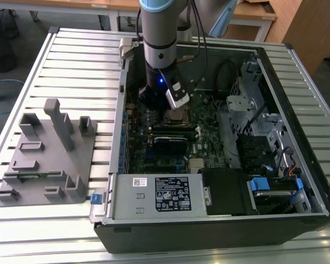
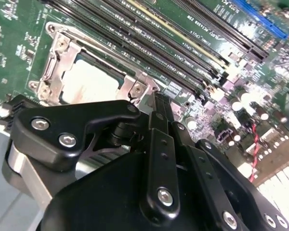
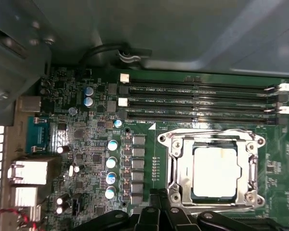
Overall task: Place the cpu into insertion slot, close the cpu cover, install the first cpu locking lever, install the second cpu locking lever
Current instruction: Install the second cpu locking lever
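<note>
Slatted counter (image 1: 71, 66) carries the case; cpu (image 3: 216, 171) is seated under the closed cpu cover (image 3: 176, 166), so lever locking is judged in hand, hand (image 2: 156, 103) state untellable.

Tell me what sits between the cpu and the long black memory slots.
In the first wrist view, one side of the silver cpu cover frames the cpu, then a thin locking lever wire, then a strip of green board before the memory slots.

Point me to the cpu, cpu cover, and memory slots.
cpu (image 3: 215, 172), first wrist view, metal top.
cpu cover (image 3: 173, 166), first wrist view, frame side.
memory slots (image 3: 197, 89), first wrist view, middle of one slot.
</note>
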Controlling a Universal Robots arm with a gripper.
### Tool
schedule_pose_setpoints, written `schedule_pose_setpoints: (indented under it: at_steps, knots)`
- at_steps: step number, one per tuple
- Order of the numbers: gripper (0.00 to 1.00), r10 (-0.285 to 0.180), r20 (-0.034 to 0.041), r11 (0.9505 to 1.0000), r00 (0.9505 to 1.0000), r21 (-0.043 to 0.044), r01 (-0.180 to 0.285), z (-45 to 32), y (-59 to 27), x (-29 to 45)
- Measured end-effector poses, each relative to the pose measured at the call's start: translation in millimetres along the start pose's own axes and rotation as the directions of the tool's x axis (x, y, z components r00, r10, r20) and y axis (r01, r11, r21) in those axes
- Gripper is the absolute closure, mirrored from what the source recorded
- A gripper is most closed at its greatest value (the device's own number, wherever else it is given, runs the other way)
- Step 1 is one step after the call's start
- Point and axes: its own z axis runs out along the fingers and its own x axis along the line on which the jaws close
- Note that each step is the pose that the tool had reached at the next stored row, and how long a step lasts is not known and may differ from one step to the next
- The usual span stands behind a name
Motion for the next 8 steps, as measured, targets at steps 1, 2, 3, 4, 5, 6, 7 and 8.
schedule_pose_setpoints:
  at_steps: [1, 2, 3, 4, 5, 6, 7, 8]
  knots:
    - [0.89, 0.0, 0.0001, 1.0, 1.0, 0.0001, 0.0, -2.5, 0.1, -0.2]
    - [0.89, 0.0, 0.0003, 1.0, 1.0, 0.0001, 0.0, -4.6, 0.2, -0.4]
    - [0.89, 0.0, 0.0005, 1.0, 1.0, 0.0, 0.0, -6.4, 0.4, -0.6]
    - [0.89, 0.0, 0.0006, 1.0, 1.0, 0.0001, 0.0, -7.9, 0.4, -0.7]
    - [0.89, 0.0, 0.0008, 1.0, 1.0, 0.0001, 0.0, -9.2, 0.5, -0.8]
    - [0.89, 0.0, 0.0013, 1.0, 1.0, 0.0001, 0.0, -9.8, 0.6, -0.8]
    - [0.89, 0.0, 0.0016, 1.0, 1.0, -0.0001, 0.0, -9.8, 0.6, -0.8]
    - [0.89, 0.0, 0.0017, 1.0, 1.0, -0.0002, 0.0, -9.7, 0.6, -0.8]
